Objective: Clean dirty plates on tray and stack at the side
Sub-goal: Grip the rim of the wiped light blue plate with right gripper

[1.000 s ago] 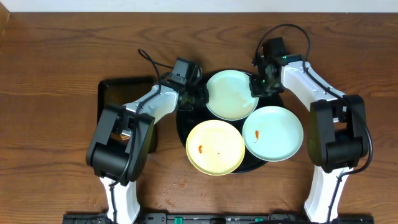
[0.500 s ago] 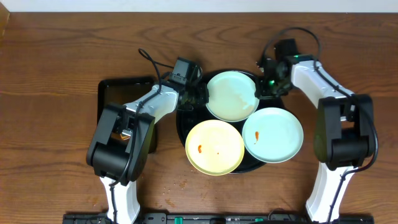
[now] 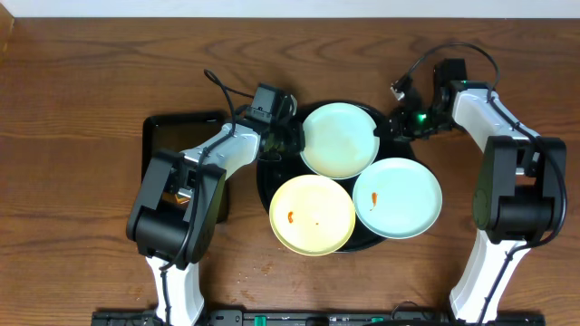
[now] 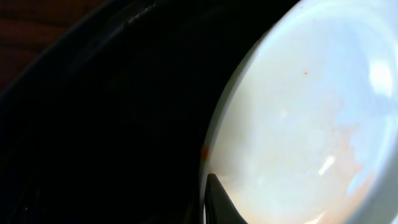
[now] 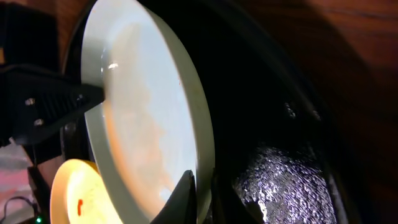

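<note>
On the round black tray (image 3: 268, 177) lie three plates. The back mint plate (image 3: 338, 139) carries a faint orange film and is held at both sides. My left gripper (image 3: 292, 139) is shut on its left rim; one finger (image 4: 214, 200) lies over the plate (image 4: 298, 124). My right gripper (image 3: 388, 131) pinches the right rim, its fingers straddling the edge (image 5: 202, 186), and the plate (image 5: 143, 112) looks lifted off the tray (image 5: 280, 180). A yellow plate (image 3: 313, 215) with red smears and a second mint plate (image 3: 397, 196) with an orange smear lie at the front.
A smaller rectangular black tray (image 3: 172, 136) sits at the left, partly under the left arm. A few crumbs (image 3: 263, 267) dot the wooden table near its front edge. Cables loop above both wrists.
The right arm's wrist has swung out to the right while its fingers stay at the plate's rim. The left arm and all three plates have hardly moved.
</note>
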You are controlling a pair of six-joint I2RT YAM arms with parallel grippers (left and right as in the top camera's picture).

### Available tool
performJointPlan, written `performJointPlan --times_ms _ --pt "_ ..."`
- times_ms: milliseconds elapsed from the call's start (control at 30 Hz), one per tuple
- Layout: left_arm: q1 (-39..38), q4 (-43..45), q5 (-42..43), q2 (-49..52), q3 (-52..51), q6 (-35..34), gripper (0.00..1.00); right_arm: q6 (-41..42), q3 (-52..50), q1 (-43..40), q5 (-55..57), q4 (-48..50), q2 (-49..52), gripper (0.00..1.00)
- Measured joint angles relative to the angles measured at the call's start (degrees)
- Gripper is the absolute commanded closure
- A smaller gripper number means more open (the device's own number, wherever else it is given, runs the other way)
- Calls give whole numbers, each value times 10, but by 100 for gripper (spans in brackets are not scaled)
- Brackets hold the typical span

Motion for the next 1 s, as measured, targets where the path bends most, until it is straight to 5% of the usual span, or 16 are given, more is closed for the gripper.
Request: performJointPlan --times_ms 400,567,800,1000 --pt "0 5 0 1 0 0 93 -29 0 21 -10 -1 0 83" --pt "1 4 2 1 0 0 93 -32 0 32 -6 1 0 98" --pt "3 3 7 1 0 0 92 -15 0 31 3 4 0 99" --pt "1 9 14 -2 1 4 65 21 0 33 3 1 0 99"
